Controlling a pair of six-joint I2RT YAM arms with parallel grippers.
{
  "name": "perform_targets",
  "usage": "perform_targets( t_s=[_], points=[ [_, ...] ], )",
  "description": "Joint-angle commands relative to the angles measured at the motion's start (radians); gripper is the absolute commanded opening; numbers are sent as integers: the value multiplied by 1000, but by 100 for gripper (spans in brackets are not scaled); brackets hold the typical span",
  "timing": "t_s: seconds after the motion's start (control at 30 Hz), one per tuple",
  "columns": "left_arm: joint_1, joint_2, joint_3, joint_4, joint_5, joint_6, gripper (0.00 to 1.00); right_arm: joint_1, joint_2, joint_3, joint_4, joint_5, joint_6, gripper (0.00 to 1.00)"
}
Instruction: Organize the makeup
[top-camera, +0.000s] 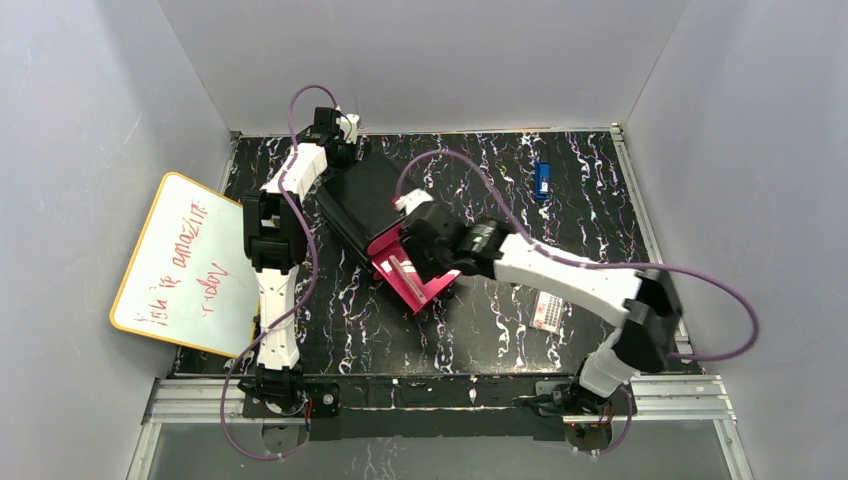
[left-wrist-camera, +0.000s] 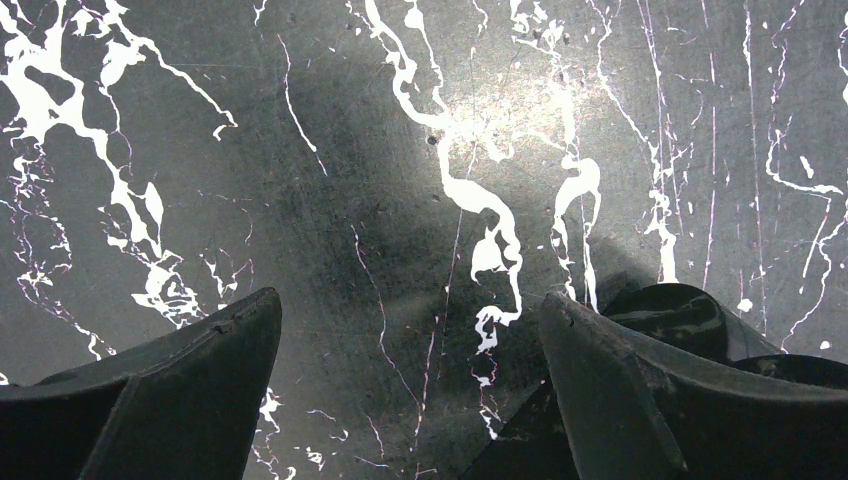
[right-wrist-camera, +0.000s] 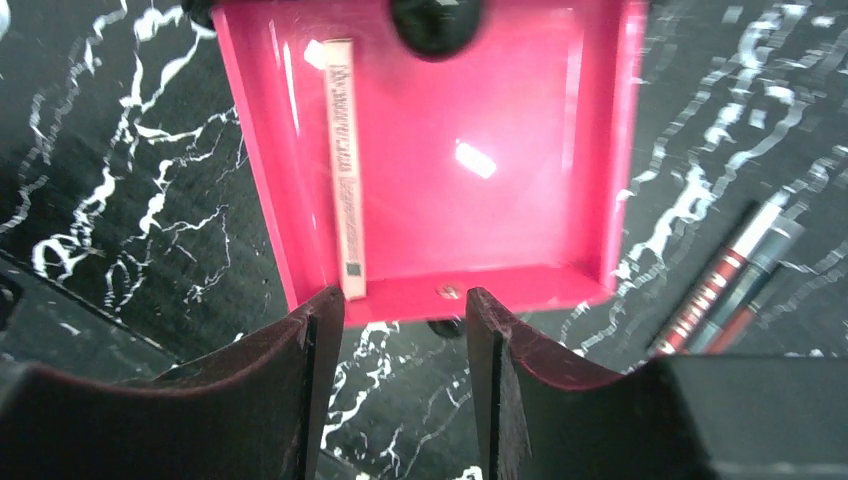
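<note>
At the bottom of the right wrist view, the right gripper (right-wrist-camera: 402, 305) has its jaws parted with nothing between them, just short of the near wall of the pink drawer (right-wrist-camera: 480, 220). One pale stick (right-wrist-camera: 345, 170) lies inside along the drawer's left side (lettering up). Dark-red sticks (right-wrist-camera: 725, 290) lie on the table (right-wrist-camera: 120, 200) at lower right. Overhead, the dotted palette (top-camera: 548, 311) sits right of centre. At upper left, the left gripper (left-wrist-camera: 410, 310) is spread wide and empty near the black box (top-camera: 360, 195).

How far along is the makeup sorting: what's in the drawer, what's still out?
Done: one pale stick lies in the open pink drawer. In hand: nothing; the right tool is open, empty, at the drawer's edge. Left: the dark-red sticks beside the drawer and the pale palette lie on the table.
</note>
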Motion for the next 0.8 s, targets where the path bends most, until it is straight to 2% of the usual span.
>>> perform_targets(
  t_s=[0.0,0.1,0.4,0.57,0.77],
  points=[
    [-21,-1,26,-47,39,8,98,-74,-176,21,-133,107,86,57],
    [-21,0,26,-47,41,5,98,-151,-240,-17,-203,122,162,57],
    [-21,-3,23,-45,48,2,98,-392,-418,-204,-368,76,393,77],
    [-21,0,26,-43,59,-1,98,-425,-516,-334,-434,87,561,88],
    [-21,7,27,-39,79,-11,99,-426,-628,-449,-510,115,702,90]
  ],
)
